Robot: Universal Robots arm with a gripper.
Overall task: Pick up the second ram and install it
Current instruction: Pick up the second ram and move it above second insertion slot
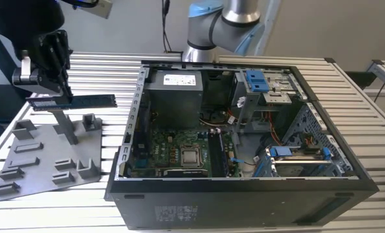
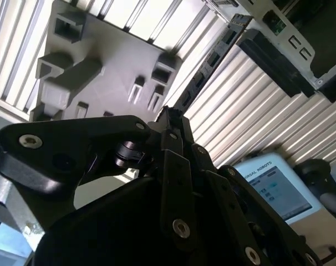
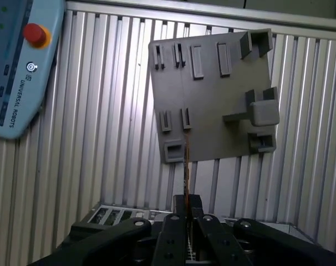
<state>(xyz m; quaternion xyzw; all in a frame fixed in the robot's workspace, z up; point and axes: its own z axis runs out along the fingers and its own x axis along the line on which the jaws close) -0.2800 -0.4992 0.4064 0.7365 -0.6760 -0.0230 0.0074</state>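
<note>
My gripper (image 1: 50, 99) is at the exterior view's left, above the grey fixture plate (image 1: 43, 160). It is shut on the middle of the second ram (image 1: 82, 101), a thin dark stick held level, just over the plate's tall post (image 1: 66, 124). One end points toward the open computer case (image 1: 244, 145). In the second wrist view the ram (image 2: 207, 69) runs out from the closed fingertips (image 2: 171, 119) toward the case edge. In the first wrist view the ram (image 3: 186, 166) shows edge-on above the plate (image 3: 212, 100), pinched in the gripper (image 3: 186, 202).
The case lies open on a slatted metal table (image 1: 101, 73), with the green motherboard (image 1: 173, 150) and its long black slots (image 1: 217, 153) on its floor. Blue drive brackets (image 1: 257, 80) sit at the far right side. A teach pendant (image 3: 13, 66) rests on the table.
</note>
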